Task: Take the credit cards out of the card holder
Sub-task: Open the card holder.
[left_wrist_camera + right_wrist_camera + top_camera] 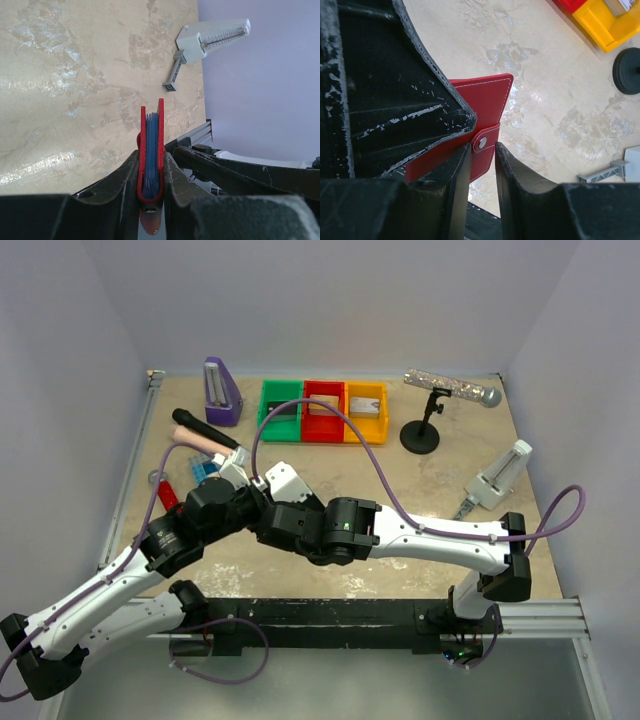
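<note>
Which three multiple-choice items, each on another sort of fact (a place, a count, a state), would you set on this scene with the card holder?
1. Where is the card holder?
A. lying flat, let go
B. between the fingers of the left tool
C. hidden from every view

2. How many coloured trays stand in a row at the far side?
A. two
B. three
C. five

3. How is the card holder?
A. folded, covers close together
B. spread wide open
C. torn in two

Key:
1 B: the left wrist view shows both fingers pressed on its red covers.
2 B: a green, a red and a yellow one stand side by side.
3 A: only a narrow gap with blue inside shows between the covers.
</note>
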Controlling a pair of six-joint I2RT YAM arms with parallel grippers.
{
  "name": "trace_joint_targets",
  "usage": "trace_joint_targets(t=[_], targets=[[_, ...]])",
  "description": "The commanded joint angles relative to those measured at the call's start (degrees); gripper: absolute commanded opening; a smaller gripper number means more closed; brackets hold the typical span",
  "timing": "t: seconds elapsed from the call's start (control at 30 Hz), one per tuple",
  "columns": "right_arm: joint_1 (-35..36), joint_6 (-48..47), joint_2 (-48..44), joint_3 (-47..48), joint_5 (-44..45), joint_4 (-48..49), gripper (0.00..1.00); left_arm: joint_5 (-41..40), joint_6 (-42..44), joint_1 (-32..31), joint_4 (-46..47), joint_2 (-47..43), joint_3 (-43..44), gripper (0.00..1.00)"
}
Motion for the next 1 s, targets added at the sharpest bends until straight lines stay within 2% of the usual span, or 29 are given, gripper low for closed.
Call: trace_joint_targets(t=[0.0, 0.4, 0.87, 0.97], targets=[[-0.86, -0.99, 1.50, 0.47, 2.99, -2.42, 0.29, 7.79, -3.67, -0.68, 8.31, -2.46, 2.21, 0.00], [-0.94, -1.70, 0.80, 0.03, 1.94, -1.89, 0.17, 8.41, -4.55, -0.68, 8.93, -3.78, 0.54, 0.00], [-0.94, -4.51, 0.27, -1.47, -2.89, 1.19, 0.16, 9.55, -4.73, -0.68, 9.72, -5.01, -0.78, 0.00], [-0.94, -5.21, 0.10, -1.38, -4.30, 1.80, 0.08, 9.73, -4.46, -0.68, 10.07, -5.01, -0.87, 0.00]])
